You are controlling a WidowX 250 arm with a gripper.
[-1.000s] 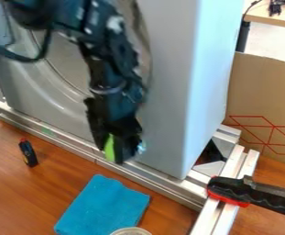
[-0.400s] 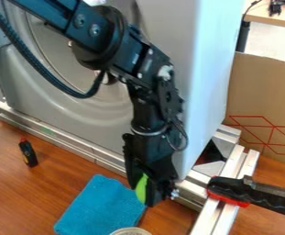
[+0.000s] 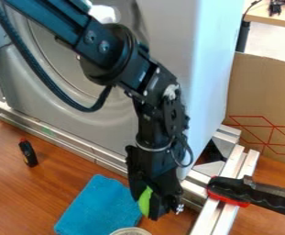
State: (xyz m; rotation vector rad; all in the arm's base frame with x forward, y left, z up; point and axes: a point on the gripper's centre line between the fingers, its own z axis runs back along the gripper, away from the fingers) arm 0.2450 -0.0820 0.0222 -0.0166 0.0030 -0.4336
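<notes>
Apparently clamping a green object (image 3: 145, 202) in the black gripper (image 3: 156, 210), at the right-hand edge of the blue cloth (image 3: 95, 206), near the metal frame (image 3: 111, 160). Judged as gripped, so partway along; not yet released. Left to do: setting down.

The tabletop (image 3: 22, 197) looks like smooth wood with a soft sheen. The cloth (image 3: 98, 206) is matt, soft fabric. The rails (image 3: 77, 145) along the tabletop's far edge are bare metal with a dull shine. The large box-like panel (image 3: 169, 55) looks smooth and slightly glossy. The clamp handle (image 3: 227, 188) resembles matt plastic; the board (image 3: 264, 92) looks like plain matt cardboard.
</notes>
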